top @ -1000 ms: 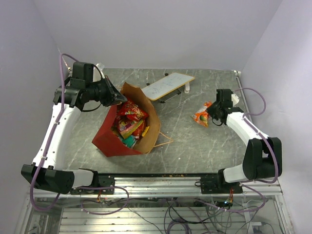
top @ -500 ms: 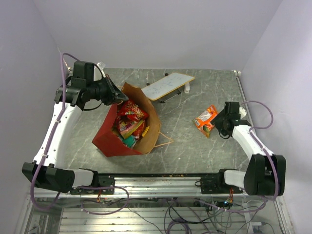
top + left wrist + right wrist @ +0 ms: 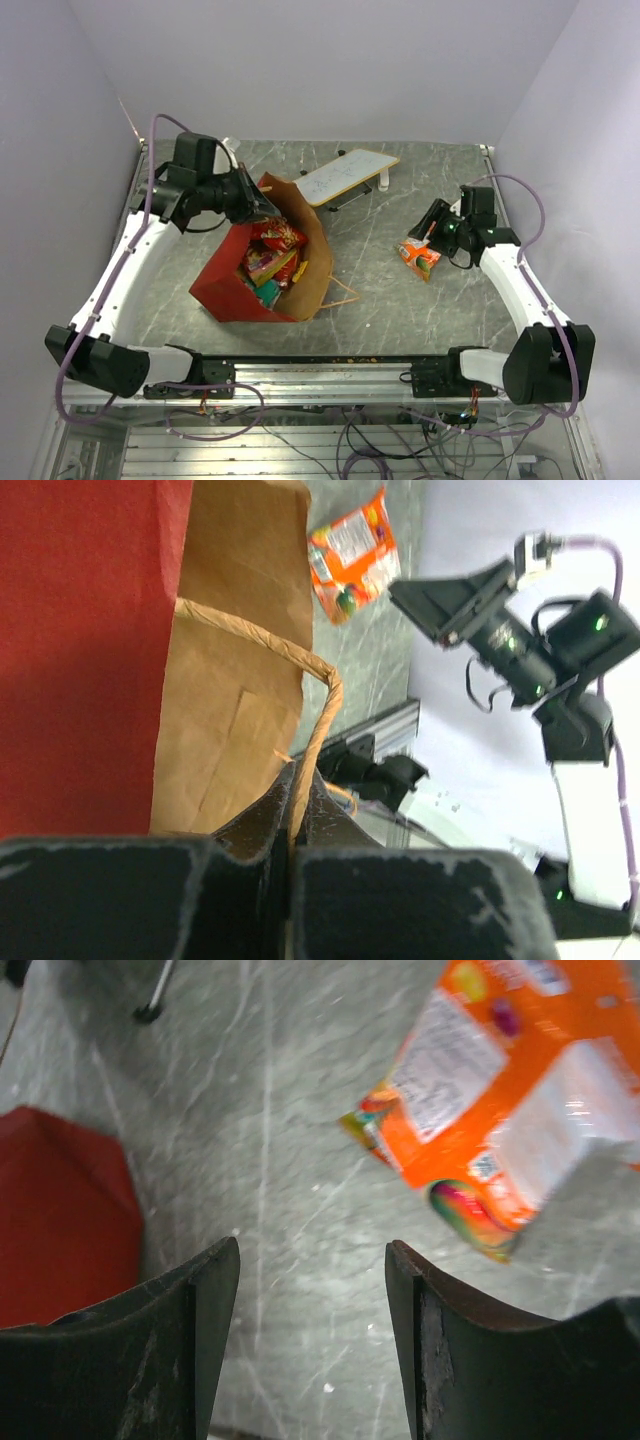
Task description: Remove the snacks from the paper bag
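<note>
The paper bag (image 3: 228, 292), red outside and brown inside, lies open on the table with several snacks (image 3: 268, 256) showing in its mouth. My left gripper (image 3: 262, 200) is shut on one of the bag's string handles, and the string runs between its fingertips (image 3: 297, 772). One orange snack packet (image 3: 418, 256) lies on the table to the right of the bag. My right gripper (image 3: 432, 220) hovers open just beyond it. In the right wrist view the packet (image 3: 510, 1110) sits past the open gripper (image 3: 312, 1252), with nothing between the fingers.
A flat white board (image 3: 346, 175) on small legs lies at the back centre, behind the bag. The bag's other string handle (image 3: 340, 290) trails on the table towards the front. Walls close in at both sides and at the back.
My right gripper has opened and let go of the orange packet, which now lies on the table, and the arm has drawn back above it. My left gripper has shifted slightly right, still holding the bag's handle.
</note>
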